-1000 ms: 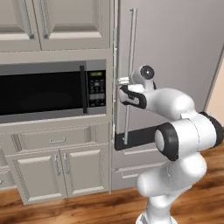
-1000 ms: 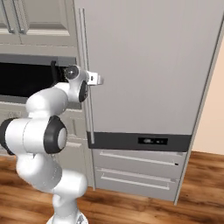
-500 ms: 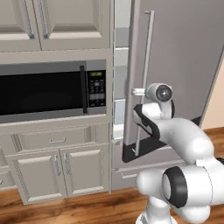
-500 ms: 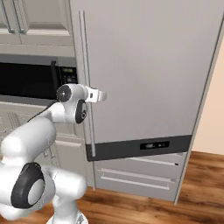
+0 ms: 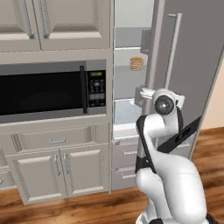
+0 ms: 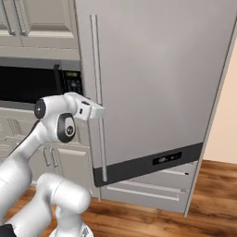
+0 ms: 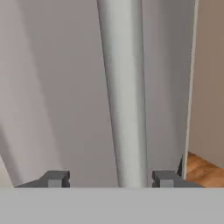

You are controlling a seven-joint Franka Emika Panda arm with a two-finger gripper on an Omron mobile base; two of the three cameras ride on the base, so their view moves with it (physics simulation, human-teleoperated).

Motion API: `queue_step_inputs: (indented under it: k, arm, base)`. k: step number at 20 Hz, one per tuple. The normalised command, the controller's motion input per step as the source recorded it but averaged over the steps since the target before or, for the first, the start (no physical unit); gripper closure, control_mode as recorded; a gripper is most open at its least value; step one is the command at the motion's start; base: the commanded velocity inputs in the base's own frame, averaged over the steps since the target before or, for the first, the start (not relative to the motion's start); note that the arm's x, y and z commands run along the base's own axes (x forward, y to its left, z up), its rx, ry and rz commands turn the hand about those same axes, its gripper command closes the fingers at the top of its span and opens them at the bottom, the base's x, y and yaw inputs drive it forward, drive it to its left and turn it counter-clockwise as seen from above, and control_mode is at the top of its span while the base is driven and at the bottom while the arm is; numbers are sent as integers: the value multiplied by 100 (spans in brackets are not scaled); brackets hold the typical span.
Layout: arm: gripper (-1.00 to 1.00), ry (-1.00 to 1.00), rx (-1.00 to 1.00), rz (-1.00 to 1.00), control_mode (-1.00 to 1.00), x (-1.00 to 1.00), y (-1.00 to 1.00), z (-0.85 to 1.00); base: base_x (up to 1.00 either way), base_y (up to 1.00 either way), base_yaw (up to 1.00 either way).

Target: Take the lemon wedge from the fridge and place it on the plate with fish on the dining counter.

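Observation:
The fridge (image 5: pixel 127 89) stands with its tall grey door (image 6: pixel 152 83) swung partly out, and white-grey shelves show in the gap. My gripper (image 7: pixel 108 179) is open, its two dark fingertips (image 7: pixel 54 178) standing on either side of the long vertical handle bar (image 7: pixel 124 87) with a gap on each side. From the right base view the gripper (image 6: pixel 99 111) sits at the bar (image 6: pixel 96 65) about halfway up. The lemon wedge, the plate with fish and the dining counter are out of view.
A tan stack of flat discs (image 5: pixel 136 64) lies on an upper fridge shelf. A black-fronted microwave (image 5: pixel 43 89) is built in left of the fridge, with beige cabinets (image 5: pixel 57 170) below and above. Wood floor (image 6: pixel 208 185) lies in front.
The fridge door has swung from shut to partly open, drawn out by the arm. The fingers, earlier closed on the handle bar, have spread apart from it.

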Motion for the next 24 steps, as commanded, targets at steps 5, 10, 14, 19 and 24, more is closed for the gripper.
queue_step_inputs:
  k: [5, 10, 14, 19, 24]
  arm:
    - [-100, 16, 13, -10, -100, -37, 60, 100]
    - [-100, 19, 5, -7, -100, 31, 71, 64]
    - [-100, -2, 0, 0, -100, 18, 16, 0]
    - [-100, 0, 0, 0, -100, 53, -17, -3]
    - [-100, 0, -3, 0, -100, 33, -53, -13]
  base:
    - [0, 0, 0]
    - [0, 0, 0]
    - [0, 0, 0]
    - [0, 0, 0]
    - [0, 0, 0]
